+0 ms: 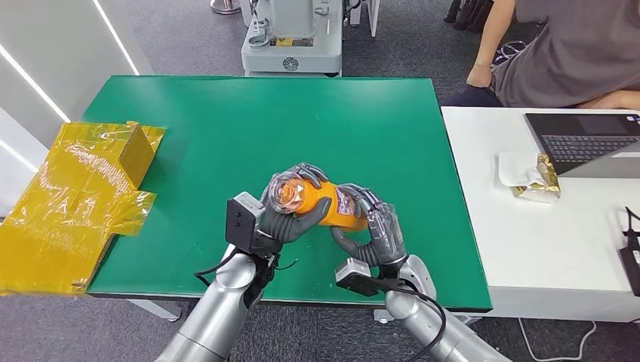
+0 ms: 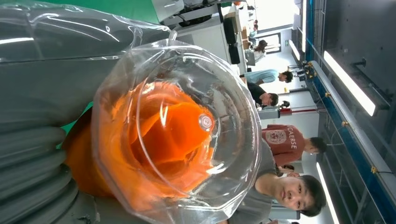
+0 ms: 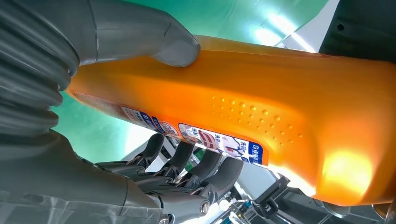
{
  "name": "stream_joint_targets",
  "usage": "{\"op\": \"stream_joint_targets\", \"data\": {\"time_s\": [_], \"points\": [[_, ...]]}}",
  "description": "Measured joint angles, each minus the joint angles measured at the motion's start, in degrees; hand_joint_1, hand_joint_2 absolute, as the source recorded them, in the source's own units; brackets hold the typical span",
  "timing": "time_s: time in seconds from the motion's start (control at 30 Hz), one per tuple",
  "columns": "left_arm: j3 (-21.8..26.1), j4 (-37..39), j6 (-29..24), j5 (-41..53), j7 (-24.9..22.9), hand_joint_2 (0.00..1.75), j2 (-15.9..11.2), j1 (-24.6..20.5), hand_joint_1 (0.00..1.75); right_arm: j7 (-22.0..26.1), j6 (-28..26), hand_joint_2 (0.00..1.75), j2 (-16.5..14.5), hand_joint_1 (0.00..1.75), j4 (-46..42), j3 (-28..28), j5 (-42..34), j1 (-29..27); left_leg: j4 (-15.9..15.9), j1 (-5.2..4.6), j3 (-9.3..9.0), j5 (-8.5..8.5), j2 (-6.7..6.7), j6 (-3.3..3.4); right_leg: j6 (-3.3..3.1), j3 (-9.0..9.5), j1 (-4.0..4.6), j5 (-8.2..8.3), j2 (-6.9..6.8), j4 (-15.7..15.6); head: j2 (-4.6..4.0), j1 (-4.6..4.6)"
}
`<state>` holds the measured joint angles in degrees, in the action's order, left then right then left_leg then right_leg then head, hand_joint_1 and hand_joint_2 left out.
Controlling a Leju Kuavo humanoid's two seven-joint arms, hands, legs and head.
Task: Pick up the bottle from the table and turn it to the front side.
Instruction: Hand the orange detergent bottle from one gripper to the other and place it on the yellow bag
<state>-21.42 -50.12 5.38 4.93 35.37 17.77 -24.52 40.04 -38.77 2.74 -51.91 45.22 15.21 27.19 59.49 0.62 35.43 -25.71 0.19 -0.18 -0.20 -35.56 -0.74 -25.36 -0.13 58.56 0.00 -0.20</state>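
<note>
An orange bottle with a clear cap is held above the near part of the green table. My left hand grips its cap end, and my right hand grips its body. The clear cap points straight at the left wrist camera, with the orange neck showing inside. In the right wrist view the orange bottle lies across the thumb and fingers, with a printed label along its edge.
A yellow foil sheet and box lie over the table's left edge. To the right stands a white desk with a laptop, a gold packet and a seated person. A grey machine base stands behind the table.
</note>
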Motion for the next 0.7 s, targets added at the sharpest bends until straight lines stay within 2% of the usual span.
{"op": "stream_joint_targets", "data": {"time_s": [0.2,0.23,0.33,0.37,0.7], "points": [[0.0,0.0,-0.1,0.0,0.1,1.75,0.0,0.0,1.75,0.0,-0.1,1.75,0.0,1.75,0.0,0.0,0.0,0.0,0.0,0.0,0.0,0.0,0.0,0.0,0.0,0.0,0.0,0.0,0.0,0.0,0.0,0.0],[0.0,0.1,-0.1,0.0,0.1,1.75,0.0,0.0,1.75,0.0,-0.1,1.75,0.0,1.4,0.0,0.0,0.0,0.0,0.0,0.0,0.0,0.0,0.0,0.0,0.0,0.0,0.0,0.0,0.0,0.0,0.0,0.0],[0.0,0.1,-1.3,0.1,0.6,1.75,-0.1,0.1,1.75,0.1,-0.4,1.75,0.1,0.09,-1.1,-1.4,3.1,-0.3,0.0,0.0,0.0,0.0,0.0,0.0,0.0,0.0,0.0,0.0,-0.01,0.0,0.0,0.0],[0.0,0.1,-1.7,0.2,0.8,1.75,-0.2,0.2,1.75,0.1,-0.4,1.75,0.1,0.0,-1.8,-2.2,4.3,-0.4,0.0,0.01,0.0,0.0,0.0,0.0,0.0,0.0,0.0,0.0,-0.01,0.0,0.0,0.0],[0.0,0.1,-3.0,0.0,0.8,1.75,-0.3,0.0,1.75,0.2,-0.4,1.75,-0.6,0.0,-7.2,-5.5,4.1,-0.7,0.0,0.0,0.0,0.0,0.0,0.0,0.0,0.0,0.0,0.0,0.0,0.0,0.0,0.0]]}}
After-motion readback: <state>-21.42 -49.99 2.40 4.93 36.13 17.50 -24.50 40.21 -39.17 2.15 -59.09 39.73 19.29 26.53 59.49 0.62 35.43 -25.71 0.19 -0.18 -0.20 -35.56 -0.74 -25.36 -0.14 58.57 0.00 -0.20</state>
